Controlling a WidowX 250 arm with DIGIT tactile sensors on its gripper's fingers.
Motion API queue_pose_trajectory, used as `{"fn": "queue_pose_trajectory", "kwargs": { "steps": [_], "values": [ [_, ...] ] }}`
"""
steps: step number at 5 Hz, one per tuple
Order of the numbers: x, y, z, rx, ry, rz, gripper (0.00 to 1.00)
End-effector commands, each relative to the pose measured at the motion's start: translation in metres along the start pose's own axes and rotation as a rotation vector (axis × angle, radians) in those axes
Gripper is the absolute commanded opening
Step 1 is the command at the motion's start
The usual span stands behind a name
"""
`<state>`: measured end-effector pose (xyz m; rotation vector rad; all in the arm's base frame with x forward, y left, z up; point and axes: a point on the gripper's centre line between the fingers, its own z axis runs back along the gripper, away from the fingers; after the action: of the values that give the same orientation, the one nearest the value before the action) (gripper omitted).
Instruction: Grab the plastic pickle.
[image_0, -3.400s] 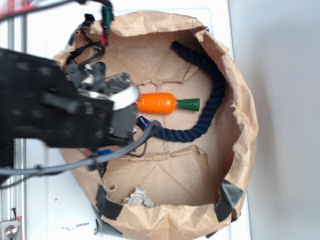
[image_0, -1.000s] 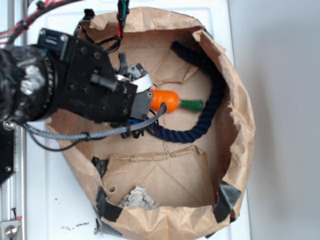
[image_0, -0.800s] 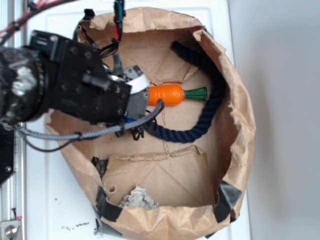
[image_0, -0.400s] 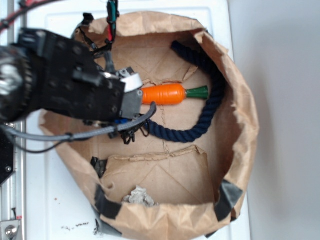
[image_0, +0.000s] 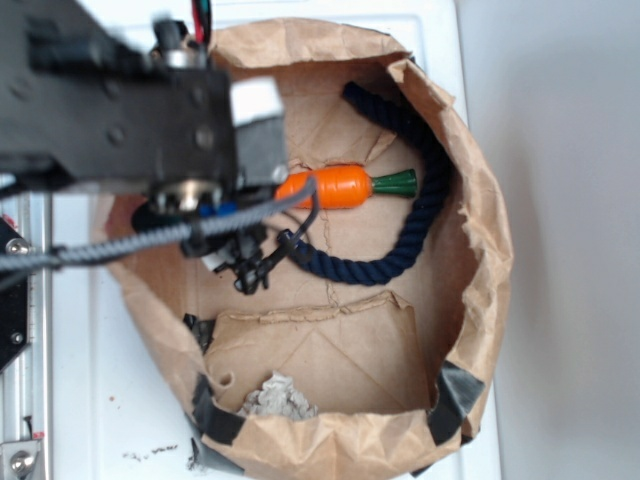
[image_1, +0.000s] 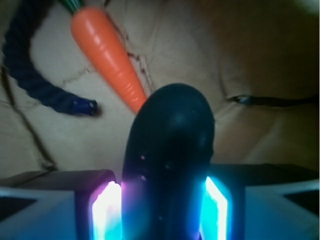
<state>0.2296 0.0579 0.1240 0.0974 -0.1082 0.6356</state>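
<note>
From the exterior view, the black arm fills the upper left, and its claw hangs low over the left side of the brown paper bag, which lies open like a shallow bowl on the white surface. The fingers are mostly lost under the arm and its grey cable, so from here I cannot tell how far they are parted, and only the plastic pickle's dark end shows in this view. The orange carrot lies just right of the arm with its green stem pointing right, and the dark navy rope curves around it down the bag's right side, its end coming close to the claw. Compared with a moment ago the arm sits higher and larger in the picture and covers more of the bag's upper left rim; the carrot and rope lie as they did. A crumpled grey wad rests near the bag's bottom edge, and black tape patches the rim. To the right is a plain pale wall or floor.

In the wrist view, the plastic pickle stands dark and rounded right between the two glowing pads, which press on it from both sides: the claw has closed on it. Beyond its tip lies the carrot, pointed end toward the pickle, with the rope at the upper left on the creased brown paper.
</note>
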Motion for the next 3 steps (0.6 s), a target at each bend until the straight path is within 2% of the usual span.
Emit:
{"fn": "queue_pose_trajectory", "kwargs": {
  "steps": [1,2,3],
  "values": [
    [0.01,-0.018,0.059,-0.11,-0.093,-0.269,0.0],
    [0.005,-0.036,0.074,-0.119,-0.055,-0.522,0.0],
    [0.001,-0.048,0.085,-0.099,-0.087,-0.547,0.0]
  ]
}}
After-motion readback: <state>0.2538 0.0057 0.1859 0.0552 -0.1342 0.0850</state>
